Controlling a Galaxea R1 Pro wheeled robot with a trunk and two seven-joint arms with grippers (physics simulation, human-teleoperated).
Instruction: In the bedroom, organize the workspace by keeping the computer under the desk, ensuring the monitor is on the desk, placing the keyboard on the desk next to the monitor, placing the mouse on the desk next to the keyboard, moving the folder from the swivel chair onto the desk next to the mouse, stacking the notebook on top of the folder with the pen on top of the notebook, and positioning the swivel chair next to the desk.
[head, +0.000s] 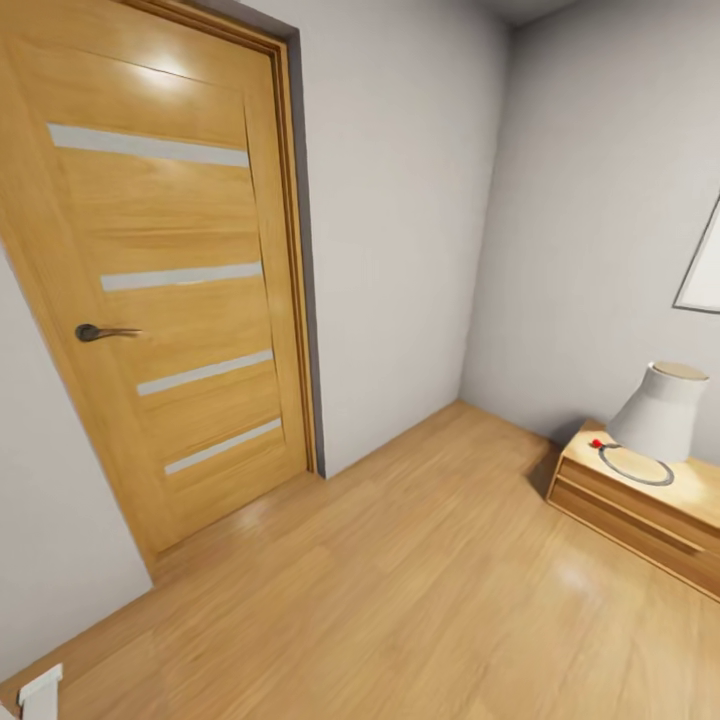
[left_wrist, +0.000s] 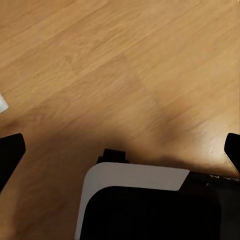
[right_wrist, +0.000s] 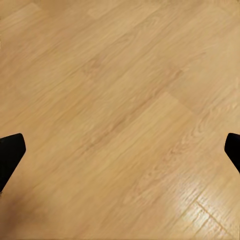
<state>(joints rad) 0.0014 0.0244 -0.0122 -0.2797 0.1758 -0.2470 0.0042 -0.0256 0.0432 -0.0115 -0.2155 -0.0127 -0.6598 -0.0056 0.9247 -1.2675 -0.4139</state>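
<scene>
My left gripper (left_wrist: 120, 150) is open, its two black fingertips (left_wrist: 10, 152) spread wide at the picture's edges over bare wooden floor (left_wrist: 125, 75). My right gripper (right_wrist: 120, 150) is open as well, with its black fingertips (right_wrist: 10, 150) far apart above the same light floorboards (right_wrist: 120, 100). Nothing lies between either pair of fingers. Below the left gripper I see part of my own white and black body (left_wrist: 135, 205).
A closed wooden door (head: 170, 280) with a dark lever handle (head: 95, 332) stands at the left in a grey wall. At the right a low wooden cabinet (head: 630, 510) carries a white lamp (head: 660, 410). Open wooden floor (head: 400, 580) lies between them.
</scene>
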